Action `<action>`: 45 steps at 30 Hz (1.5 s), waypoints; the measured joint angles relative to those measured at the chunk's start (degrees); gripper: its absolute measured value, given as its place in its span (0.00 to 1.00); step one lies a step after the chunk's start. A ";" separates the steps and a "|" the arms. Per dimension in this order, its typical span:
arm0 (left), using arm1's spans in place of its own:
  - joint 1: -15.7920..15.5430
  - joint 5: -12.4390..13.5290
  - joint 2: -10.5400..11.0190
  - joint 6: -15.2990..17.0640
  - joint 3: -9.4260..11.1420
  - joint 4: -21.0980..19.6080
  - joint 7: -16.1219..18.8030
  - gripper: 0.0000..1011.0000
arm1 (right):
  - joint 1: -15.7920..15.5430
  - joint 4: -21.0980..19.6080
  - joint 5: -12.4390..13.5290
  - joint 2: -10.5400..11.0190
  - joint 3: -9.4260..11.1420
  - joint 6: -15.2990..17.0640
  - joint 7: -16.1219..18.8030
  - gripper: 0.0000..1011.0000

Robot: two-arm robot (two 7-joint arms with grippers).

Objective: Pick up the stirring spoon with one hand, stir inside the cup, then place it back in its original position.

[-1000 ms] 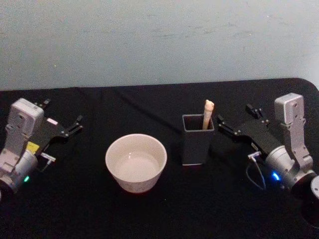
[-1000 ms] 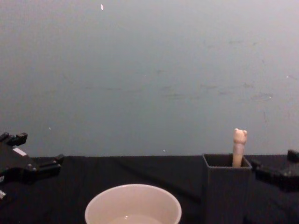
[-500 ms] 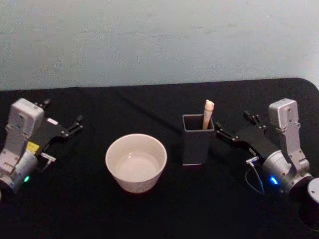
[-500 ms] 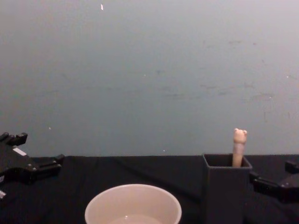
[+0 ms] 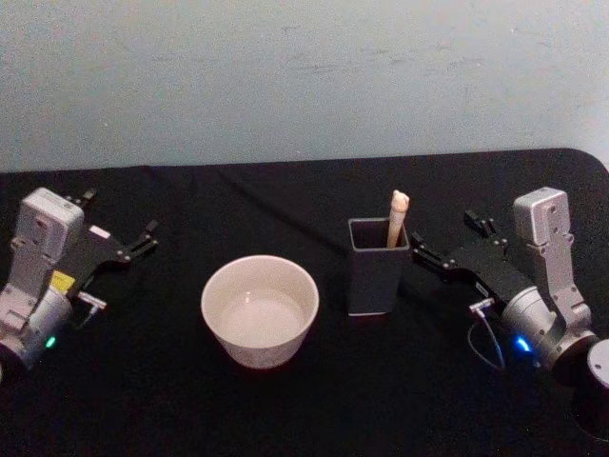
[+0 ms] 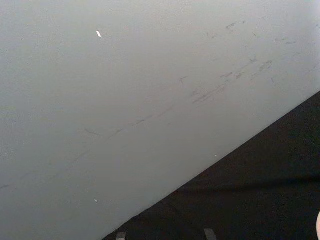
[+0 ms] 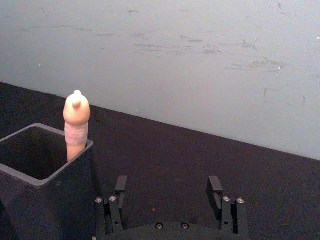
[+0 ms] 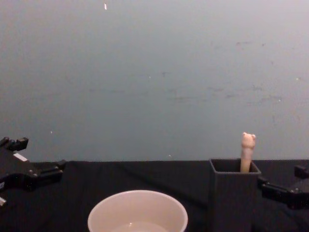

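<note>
The stirring spoon (image 5: 397, 218) stands in the dark grey square holder (image 5: 377, 269), its beige bear-head handle (image 7: 76, 118) sticking up above the rim. Left of the holder sits the wide cream-white cup (image 5: 259, 309), also low in the chest view (image 8: 137, 213). My right gripper (image 5: 444, 237) hovers open just right of the holder, level with its upper part and touching nothing; its fingers (image 7: 121, 184) stand wide apart beside the holder (image 7: 44, 176). My left gripper (image 5: 121, 212) rests open at the far left, away from the cup.
A black cloth (image 5: 304, 400) covers the table, and its back edge meets a pale blue-grey wall (image 5: 304, 76). Open cloth lies between cup and left gripper and in front of the holder. The table's right corner (image 5: 595, 162) is close to the right arm.
The right gripper has dropped lower and edged slightly towards the holder, mostly in the first half second. Spoon, holder, cup and left arm have not moved.
</note>
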 joint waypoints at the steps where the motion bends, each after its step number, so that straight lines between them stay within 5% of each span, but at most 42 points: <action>1: 0.00 0.00 0.00 0.00 0.00 0.00 0.00 0.99 | 0.00 -0.01 0.01 0.00 0.00 0.00 0.00 0.99; 45: 0.00 0.00 0.00 0.00 0.00 0.00 0.00 0.99 | 0.00 -0.08 0.14 0.04 0.00 -0.06 0.00 0.99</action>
